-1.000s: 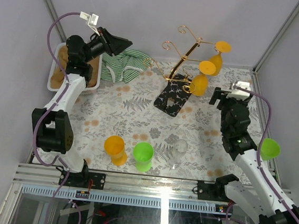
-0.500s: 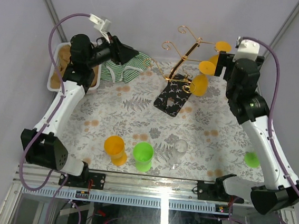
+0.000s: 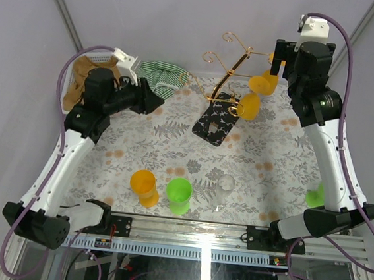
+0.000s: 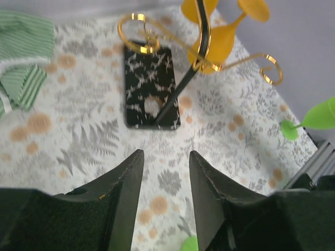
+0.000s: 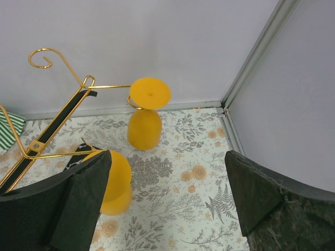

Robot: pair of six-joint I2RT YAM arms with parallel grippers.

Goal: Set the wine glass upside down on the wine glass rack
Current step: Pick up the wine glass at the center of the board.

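Spotting an orange plastic wine glass hung bowl-down on the gold wire wine glass rack toward the far edge of the table, foot caught in a curled arm, dangling by the stem. Finding the right gripper just beside it, spread wide, holding nothing: released, likely to leave the glass hanging free. Catching the left gripper partly parted and empty toward the far-left corner, aimed at the rack's black floral base, well apart. Looks placed.
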